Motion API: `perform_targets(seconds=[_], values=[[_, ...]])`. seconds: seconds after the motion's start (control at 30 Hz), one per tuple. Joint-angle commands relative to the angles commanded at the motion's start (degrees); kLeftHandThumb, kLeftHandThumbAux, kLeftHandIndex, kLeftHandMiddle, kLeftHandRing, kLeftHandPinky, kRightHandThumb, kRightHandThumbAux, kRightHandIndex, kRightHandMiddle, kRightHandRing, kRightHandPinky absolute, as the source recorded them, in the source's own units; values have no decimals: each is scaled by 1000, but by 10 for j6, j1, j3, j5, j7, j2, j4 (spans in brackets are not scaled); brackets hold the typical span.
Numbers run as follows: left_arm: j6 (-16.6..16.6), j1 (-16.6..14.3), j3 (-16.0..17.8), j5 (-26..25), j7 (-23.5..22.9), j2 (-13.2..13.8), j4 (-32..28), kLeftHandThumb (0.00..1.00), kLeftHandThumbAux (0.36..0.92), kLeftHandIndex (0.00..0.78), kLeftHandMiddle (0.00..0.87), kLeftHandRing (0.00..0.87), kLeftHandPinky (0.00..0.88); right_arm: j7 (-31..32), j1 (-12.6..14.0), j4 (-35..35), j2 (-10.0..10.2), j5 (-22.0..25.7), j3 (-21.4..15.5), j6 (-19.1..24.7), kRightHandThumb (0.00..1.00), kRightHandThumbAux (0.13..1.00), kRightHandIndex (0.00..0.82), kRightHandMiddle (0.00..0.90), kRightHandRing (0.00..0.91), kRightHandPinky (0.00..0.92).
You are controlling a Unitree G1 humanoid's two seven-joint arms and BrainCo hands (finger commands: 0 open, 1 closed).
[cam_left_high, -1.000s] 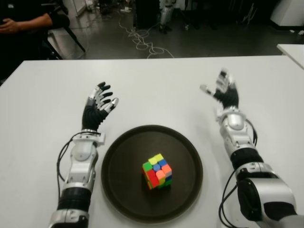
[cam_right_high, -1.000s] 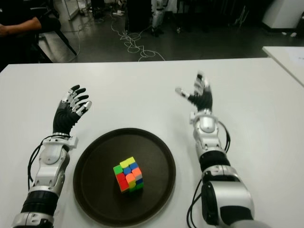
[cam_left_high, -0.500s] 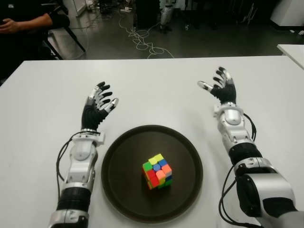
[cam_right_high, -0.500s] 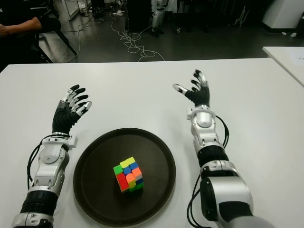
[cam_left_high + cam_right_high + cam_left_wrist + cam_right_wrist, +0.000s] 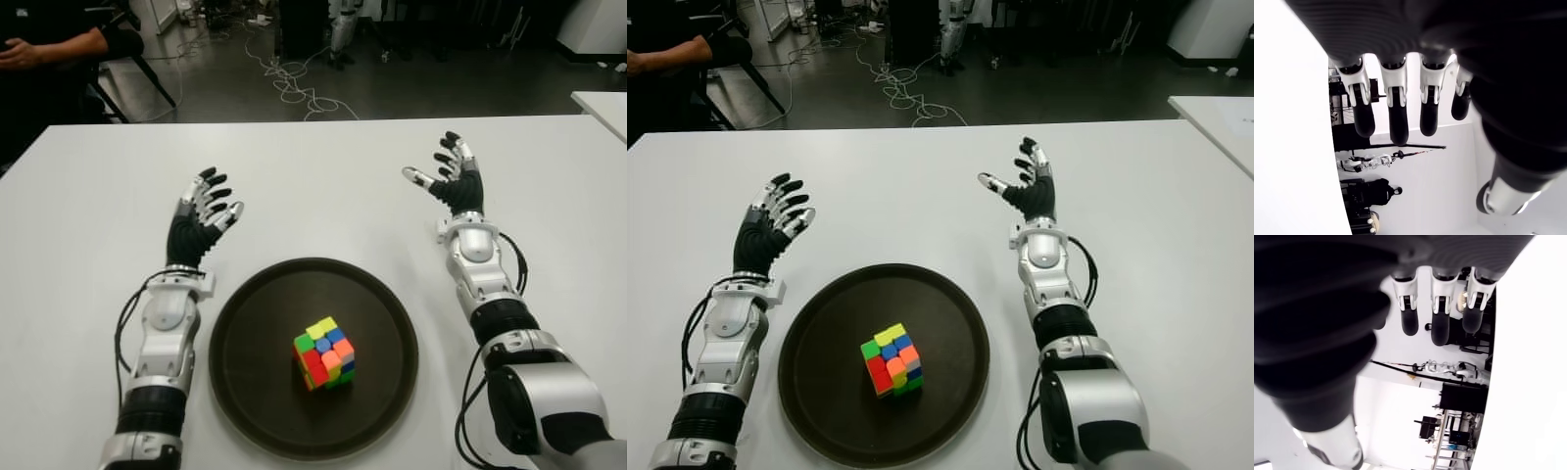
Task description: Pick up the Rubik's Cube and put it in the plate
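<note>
The left hand point(image 5: 201, 217) shows beside the plate's left, fingers spread, empty. The Rubik's Cube point(image 5: 324, 353) sits inside the dark round plate point(image 5: 245, 323) on the white surface point(image 5: 323, 186). Right of the plate, the right hand point(image 5: 449, 179) is open, holding nothing.

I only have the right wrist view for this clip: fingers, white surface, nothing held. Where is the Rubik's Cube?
Observer: The Rubik's Cube sits inside the dark round plate, near its middle.
Operator: Is the left hand on it?
Observer: No. The left hand shows beyond the plate's left edge, fingers spread, holding nothing.
Operator: And the right hand relative to the plate?
Observer: The right hand shows beyond the plate's right side, open, clear of the rim.
</note>
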Motion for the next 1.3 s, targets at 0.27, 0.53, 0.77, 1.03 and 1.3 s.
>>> perform_targets(seconds=[0.27,0.53,0.77,1.03,1.3], values=[[5,-1,-1,2,2,0,-3,105,714,122,181,187,201,12,21,-46,5,7,0,2,68,849,118,152,150,137],[5,-7,1,3,2,2,7,106,718,126,184,192,201,32,113,-287,18,32,3,81,21,839,115,162,154,133],[-3,-11,4,0,-1,4,20,116,707,125,180,186,203,38,211,-488,44,46,22,172,1,808,106,152,140,122],[-13,-13,5,-3,-3,3,27,127,724,134,191,203,224,57,332,-539,63,54,43,147,0,793,86,133,127,129],[-14,-10,4,-1,-5,3,24,138,746,136,194,202,215,59,299,-487,55,50,26,178,0,794,84,127,122,115]])
